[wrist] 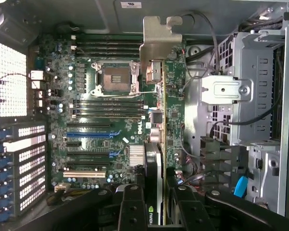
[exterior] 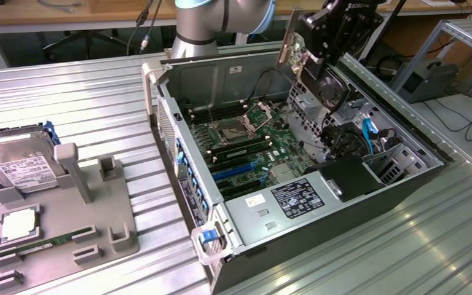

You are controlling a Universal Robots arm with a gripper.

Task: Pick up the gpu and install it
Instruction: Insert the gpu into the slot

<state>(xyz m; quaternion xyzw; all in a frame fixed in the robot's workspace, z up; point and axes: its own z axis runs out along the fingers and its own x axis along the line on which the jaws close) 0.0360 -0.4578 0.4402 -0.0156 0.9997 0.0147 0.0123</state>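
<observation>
The gpu (exterior: 290,49) hangs high over the open computer case (exterior: 302,203), at the exterior view's upper right, its black fan face showing. My gripper (exterior: 311,44) is shut on it. In the wrist view the gpu (wrist: 154,159) appears edge-on between my black fingers (wrist: 133,204), with its silver bracket (wrist: 160,41) at the far end. Below it lies the green motherboard (wrist: 101,101) with its blue and black expansion slots (wrist: 89,135). The card is well clear of the board and touches nothing inside the case.
A grey parts holder (exterior: 64,227) at the exterior view's left carries a hard drive (exterior: 21,166), a green memory stick (exterior: 46,242) and a processor (exterior: 19,225). Drive cages (wrist: 241,96) and cables crowd one side of the case. The table is ribbed metal.
</observation>
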